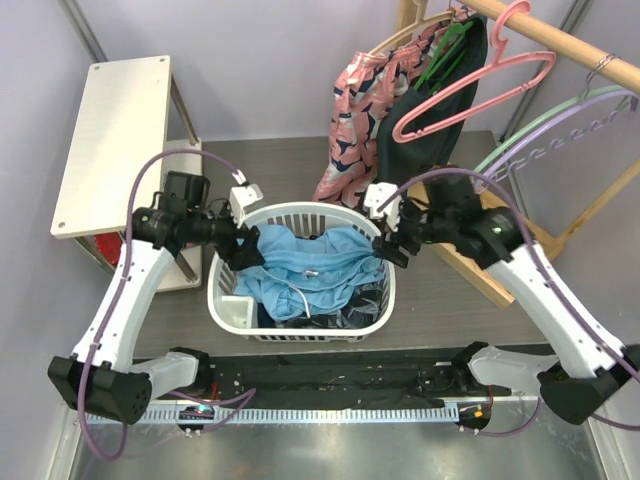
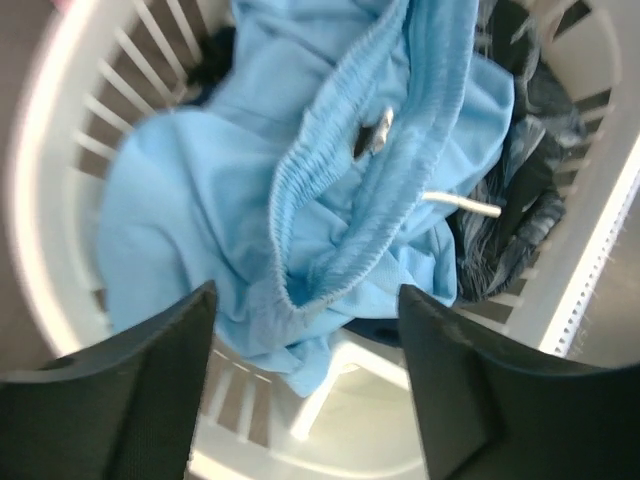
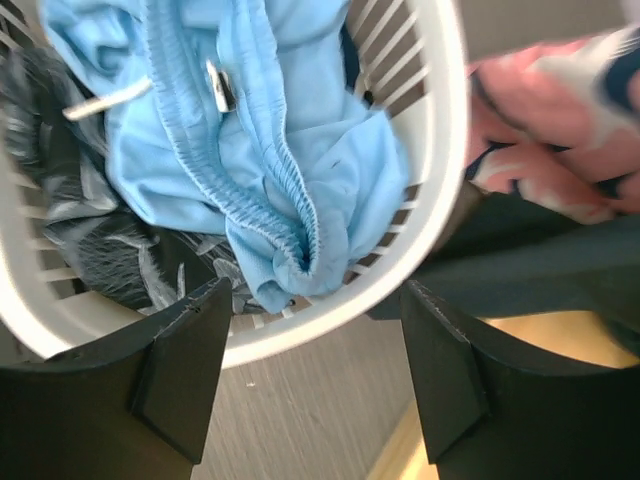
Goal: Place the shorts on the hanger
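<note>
A white slatted laundry basket (image 1: 300, 331) sits between the left gripper (image 1: 247, 248) and the right gripper (image 1: 386, 250), its rim close under both. Dark patterned clothes (image 1: 366, 298) lie inside it, nearer the right gripper. Beyond the right gripper, a pink patterned garment (image 1: 350, 120) and a dark garment (image 1: 435, 140) hang by a wooden rail (image 1: 565, 45), with a dark green hanger (image 1: 450, 48) and a pale green hanger (image 1: 560, 107). Beyond the left gripper and out to its left stands a white board (image 1: 115, 140).

Soft, matt sky-blue cloth shorts (image 1: 300, 270) with a gathered elastic waistband lie in a smooth white slatted plastic basket (image 1: 222, 287). At one o'clock, a glossy pink plastic hanger (image 1: 499, 50) hangs from a pale wooden rail (image 1: 565, 42).
</note>
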`<state>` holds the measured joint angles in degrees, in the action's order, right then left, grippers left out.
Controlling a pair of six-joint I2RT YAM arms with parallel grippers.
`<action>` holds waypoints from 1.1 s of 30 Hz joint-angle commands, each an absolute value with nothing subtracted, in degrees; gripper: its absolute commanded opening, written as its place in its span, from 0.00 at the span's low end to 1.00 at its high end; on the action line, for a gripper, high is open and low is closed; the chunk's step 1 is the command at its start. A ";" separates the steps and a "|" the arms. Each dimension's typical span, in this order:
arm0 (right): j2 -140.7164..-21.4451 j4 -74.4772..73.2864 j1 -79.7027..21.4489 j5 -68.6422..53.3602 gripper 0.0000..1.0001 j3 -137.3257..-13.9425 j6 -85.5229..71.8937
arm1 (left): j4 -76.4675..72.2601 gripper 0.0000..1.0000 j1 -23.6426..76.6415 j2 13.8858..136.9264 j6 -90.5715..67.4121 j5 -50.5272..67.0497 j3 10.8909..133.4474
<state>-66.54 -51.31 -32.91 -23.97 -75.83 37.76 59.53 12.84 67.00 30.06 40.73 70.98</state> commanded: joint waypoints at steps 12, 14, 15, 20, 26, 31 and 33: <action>-55.45 -41.50 -33.14 3.72 0.76 -97.21 3.11 | 49.04 0.77 26.25 78.12 11.87 33.05 107.65; -56.51 -38.95 -29.63 11.22 0.78 -99.04 -7.16 | 48.25 0.77 27.94 81.47 10.99 32.96 111.87; -57.38 -38.50 -28.31 13.43 0.77 -100.01 -10.69 | 47.90 0.77 28.99 82.26 10.38 33.22 112.75; -65.47 -39.64 -23.65 23.54 0.71 -106.95 -32.73 | 46.06 0.77 30.32 82.97 9.84 33.92 112.68; -69.87 -31.58 -21.97 25.57 0.67 -105.48 -45.51 | 45.62 0.78 30.41 79.28 10.55 33.84 108.11; -70.67 -25.94 -21.27 30.05 0.63 -100.65 -56.68 | 45.79 0.78 30.32 76.03 11.07 33.49 106.00; -70.40 -22.95 -20.66 30.06 0.63 -97.83 -58.61 | 45.79 0.78 30.41 75.15 11.34 33.40 105.65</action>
<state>-71.88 -32.32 -21.71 25.52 -100.64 -48.10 48.18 30.04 78.41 10.94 33.74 106.00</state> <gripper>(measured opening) 0.628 0.777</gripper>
